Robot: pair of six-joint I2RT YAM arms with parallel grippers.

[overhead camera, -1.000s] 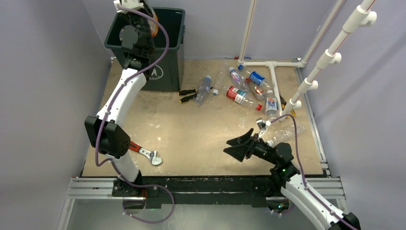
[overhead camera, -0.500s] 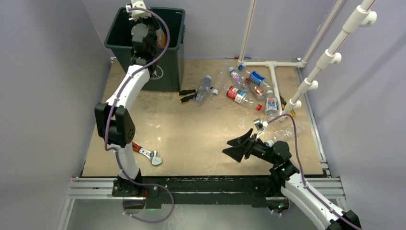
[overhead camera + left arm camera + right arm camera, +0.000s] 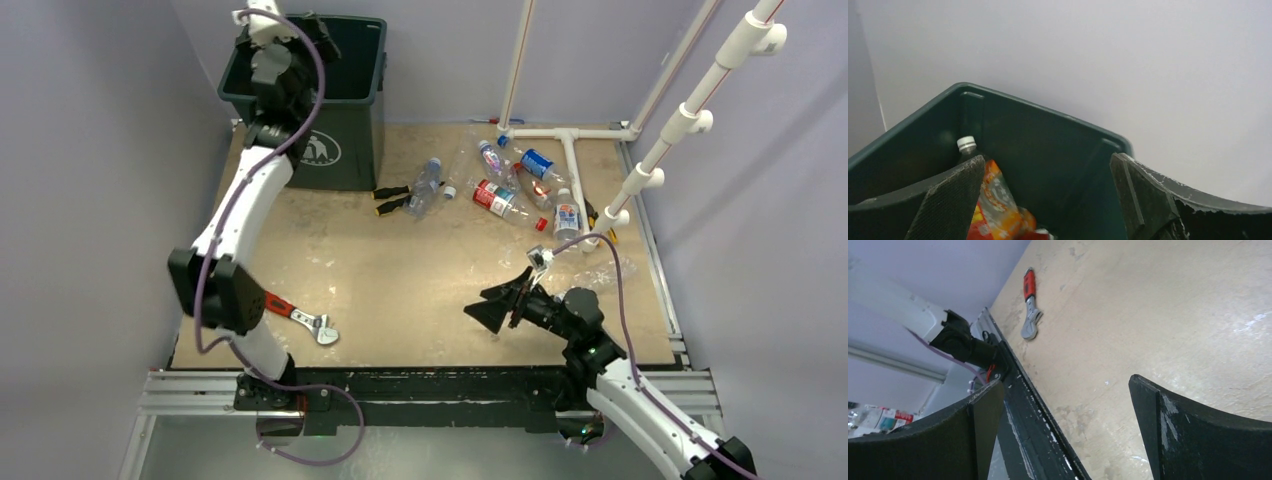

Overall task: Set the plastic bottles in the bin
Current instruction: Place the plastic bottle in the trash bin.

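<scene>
Orange-labelled plastic bottle (image 3: 994, 199) in the bin (image 3: 1053, 150), left wrist view only.

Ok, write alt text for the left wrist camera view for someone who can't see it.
The left gripper hangs open over the large dark green-grey square plastic bin, its two black fingers framing the inside. A clear plastic bottle with an orange-red label and white cap is inside, by the left wall.
</scene>
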